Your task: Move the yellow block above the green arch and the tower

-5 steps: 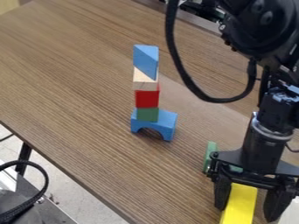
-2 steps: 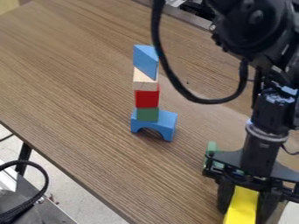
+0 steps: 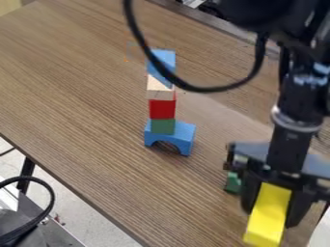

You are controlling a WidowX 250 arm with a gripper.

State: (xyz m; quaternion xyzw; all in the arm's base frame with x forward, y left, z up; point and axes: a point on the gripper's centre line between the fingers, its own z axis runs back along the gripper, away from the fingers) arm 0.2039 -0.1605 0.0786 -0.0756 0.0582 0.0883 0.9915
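One black gripper hangs in the view's 4-to-5 o'clock part, its two fingers closed in from both sides on one yellow block. The block is tilted, its free end pointing toward 6 to 7 o'clock, past the fingertips. At the gripper's 10-to-11 o'clock side sits one green piece on the one wooden table, partly hidden by the gripper. One tower stands near the middle of the view, well apart from the yellow block, toward 10 to 11 o'clock from it. Five pieces make up the tower: at the bottom one blue arch, then one green block, one red block, one cream piece with a slanted edge, and one blue wedge on top. So two pieces in it are blue and three are other colours. One black cable loops from 12 o'clock toward the arm, crossing in front of the wedge. At 8 o'clock there is one dark table leg.
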